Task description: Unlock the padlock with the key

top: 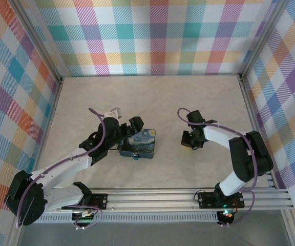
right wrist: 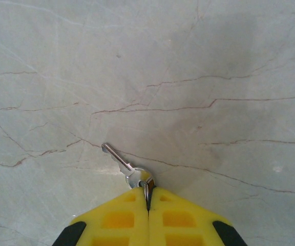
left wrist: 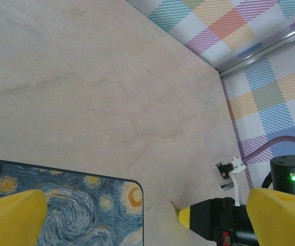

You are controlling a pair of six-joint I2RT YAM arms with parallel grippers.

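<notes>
Lowest in frame we see our right tool (right wrist: 148, 197) pinching the key (right wrist: 121, 162) by its ring, our left tool (left wrist: 147, 218) spread wide over the tin (left wrist: 86, 205).

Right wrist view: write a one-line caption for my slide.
Right gripper shut on the key by its ring, blade jutting forward, marbled table beyond.

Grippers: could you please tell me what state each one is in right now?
Left gripper: open, gripping nothing.
Right gripper: shut on the small silvery metal key, pinching its ring.
</notes>
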